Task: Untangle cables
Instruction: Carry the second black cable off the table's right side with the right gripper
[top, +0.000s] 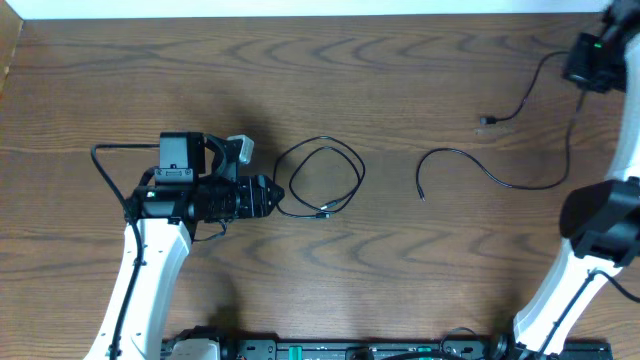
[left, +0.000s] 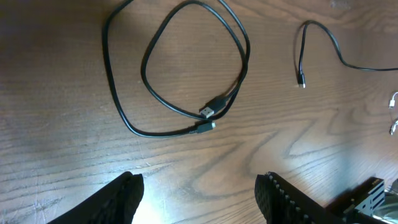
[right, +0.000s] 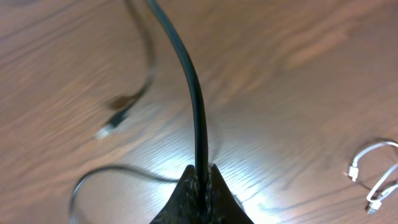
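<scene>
The overhead view crops the right arm at its corner. Only the wrist view shows the right gripper (right: 200, 177) pinched shut on a stretched black cable (right: 198, 118), and only the wrist views catch a white cable (right: 354, 171), cut off by the frame edge. The left gripper (left: 199, 202) stands open and empty, near the coiled black cable (left: 155, 132) lying ahead of it on the wooden table (left: 56, 155).

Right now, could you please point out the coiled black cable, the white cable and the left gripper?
coiled black cable (left: 216, 103): left wrist view, on its plug.
white cable (right: 352, 172): right wrist view, on its plug.
left gripper (left: 199, 180): left wrist view, midway between fingertips.
</scene>
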